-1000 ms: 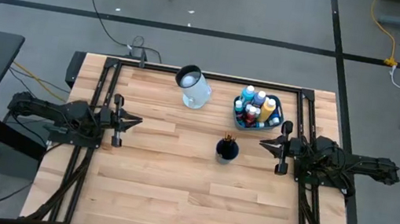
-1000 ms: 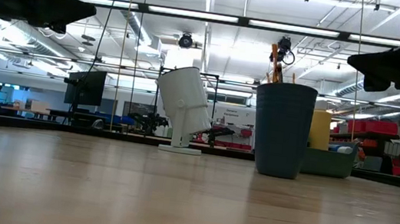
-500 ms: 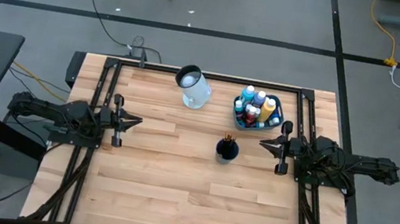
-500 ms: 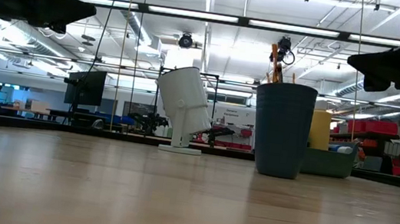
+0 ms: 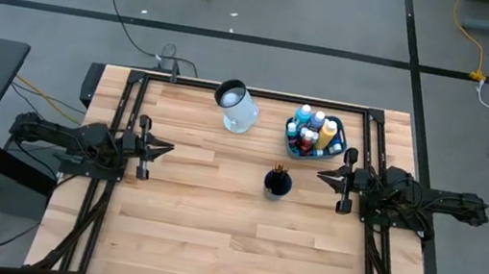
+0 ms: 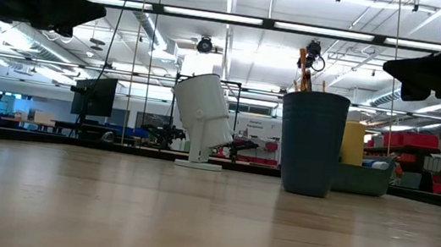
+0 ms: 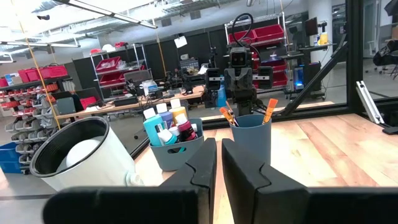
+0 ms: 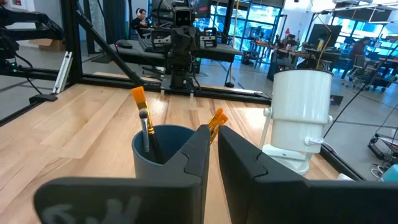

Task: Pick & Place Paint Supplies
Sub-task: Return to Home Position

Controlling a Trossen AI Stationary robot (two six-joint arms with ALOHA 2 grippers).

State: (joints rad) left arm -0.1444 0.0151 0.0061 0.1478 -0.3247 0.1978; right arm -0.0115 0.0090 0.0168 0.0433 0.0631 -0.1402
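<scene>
Several white-capped paint bottles [image 5: 314, 128] stand upright in a teal tub [image 5: 294, 144] at the table's far right; the left wrist view shows them [image 7: 165, 124] too. Orange-tipped paintbrushes [image 8: 143, 115] stick up out of a dark blue cup [image 5: 277, 185] that stands just in front of the tub. My left gripper [image 5: 170, 150] hangs shut above the table's left side, pointing level toward the middle. My right gripper [image 5: 319, 175] hangs shut above the right side, facing it, a short way right of the cup. Neither touches anything.
A white lamp [image 5: 237, 107] sits tilted on its round foot at the far middle of the table. Black frame rails [image 5: 135, 91] run along the table's left, right and far edges. The near half of the wooden top [image 5: 227, 251] is bare.
</scene>
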